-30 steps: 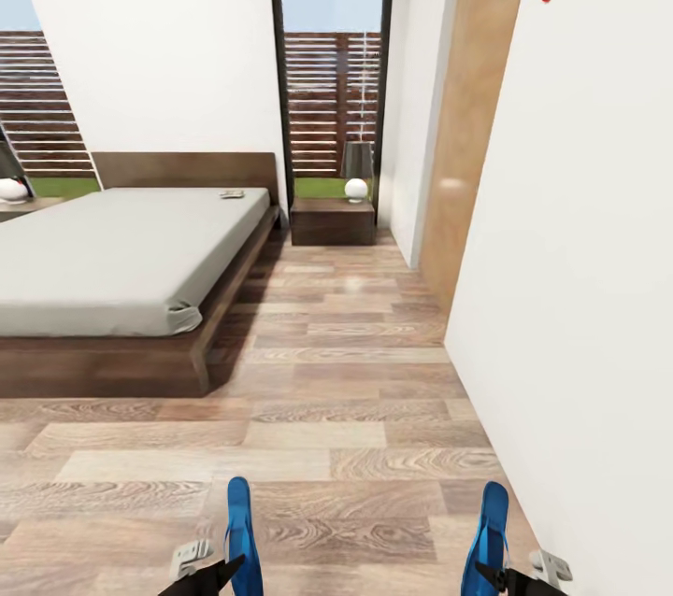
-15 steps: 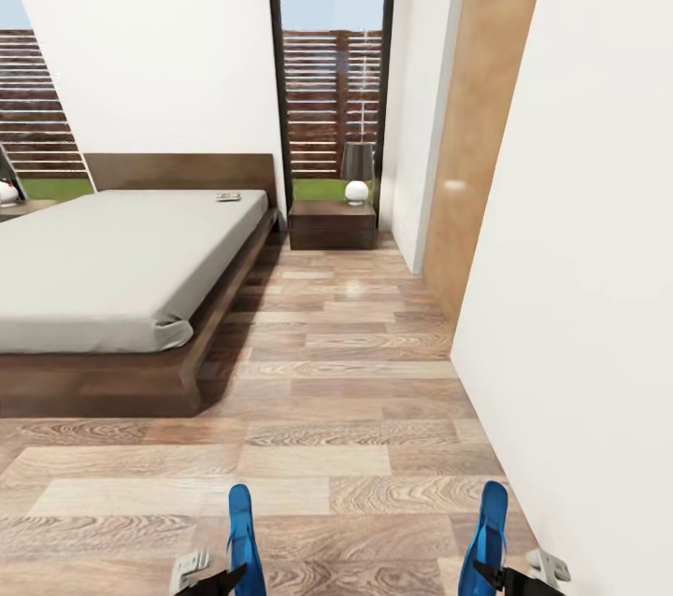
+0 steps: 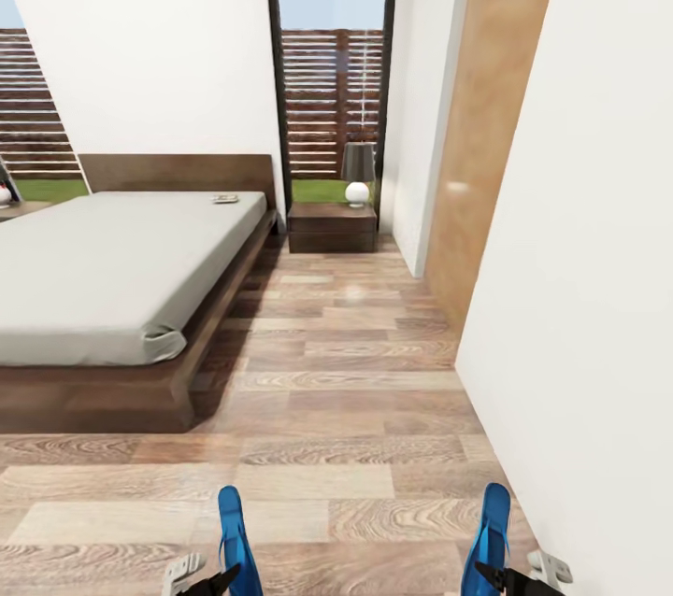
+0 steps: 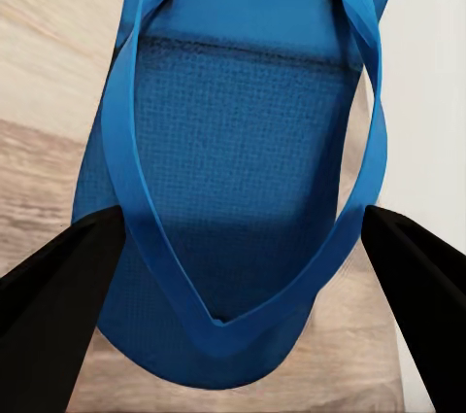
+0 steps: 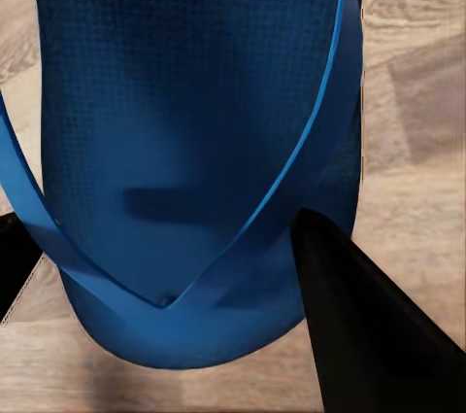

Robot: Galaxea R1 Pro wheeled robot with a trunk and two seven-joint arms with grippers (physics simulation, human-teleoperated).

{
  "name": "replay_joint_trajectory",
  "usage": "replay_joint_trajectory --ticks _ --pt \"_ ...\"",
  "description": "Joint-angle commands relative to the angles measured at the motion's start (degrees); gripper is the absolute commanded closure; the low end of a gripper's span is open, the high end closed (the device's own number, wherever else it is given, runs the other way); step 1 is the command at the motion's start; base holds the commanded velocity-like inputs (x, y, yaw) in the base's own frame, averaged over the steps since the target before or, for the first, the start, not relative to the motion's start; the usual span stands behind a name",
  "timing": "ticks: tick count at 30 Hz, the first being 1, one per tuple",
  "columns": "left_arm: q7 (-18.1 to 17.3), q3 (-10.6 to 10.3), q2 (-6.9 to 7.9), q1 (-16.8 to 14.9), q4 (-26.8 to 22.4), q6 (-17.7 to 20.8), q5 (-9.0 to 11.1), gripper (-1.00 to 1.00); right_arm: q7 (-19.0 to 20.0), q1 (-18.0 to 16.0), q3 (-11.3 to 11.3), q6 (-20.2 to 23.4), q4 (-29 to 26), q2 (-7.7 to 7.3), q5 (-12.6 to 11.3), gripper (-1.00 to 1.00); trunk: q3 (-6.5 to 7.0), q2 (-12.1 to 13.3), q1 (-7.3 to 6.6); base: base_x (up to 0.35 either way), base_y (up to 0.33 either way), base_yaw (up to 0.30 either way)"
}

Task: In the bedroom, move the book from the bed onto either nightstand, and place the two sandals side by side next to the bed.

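Bedroom: white walls, wood-plank floor [image 3: 355,372], tall dark-framed window [image 3: 332,54] with a slatted fence and grass outside; I take the bed as my landmark
Bed: I see the bed [image 3: 112,278] at the left of my head view, dark wooden frame and headboard, plain off-white mattress
Book: the book [image 3: 225,199] lies flat on the mattress at the headboard end of the bed, near the edge that faces the open floor; too small for me to read the cover
Nightstand: one nightstand [image 3: 333,227] stands just beside the headboard end of the bed, below the window, with a lamp [image 3: 357,174] on top of it; a second nightstand [image 3: 11,207] barely shows at the far side of the bed
Left gripper: my left gripper [image 4: 233,316] is pinching one blue sandal [image 4: 243,160], a black finger on each side of its toe end, straps facing the wrist camera; in the head view this sandal [image 3: 234,540] sits above the floor, well short of the foot of the bed
Right gripper: my right gripper [image 5: 165,306] is clamped on the other sandal [image 5: 194,121] in like manner; in the head view it [image 3: 488,535] is farther from the bed, close to the white wall [image 3: 589,297]
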Motion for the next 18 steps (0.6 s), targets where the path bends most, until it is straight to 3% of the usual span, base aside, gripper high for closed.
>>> replay_joint_trajectory --ticks 1,18 --pt "-0.13 -0.08 0.02 -0.04 0.09 -0.29 0.2 1.0 0.14 -0.02 -0.43 0.56 -0.02 0.02 -0.19 1.0 -0.05 -0.02 0.02 0.329 0.0 0.0" --pt "-0.05 -0.07 0.02 -0.04 0.08 -0.29 0.2 1.0 0.26 -0.02 -0.43 0.62 -0.09 0.02 -0.19 1.0 -0.05 -0.02 0.02 0.33 0.0 0.0"
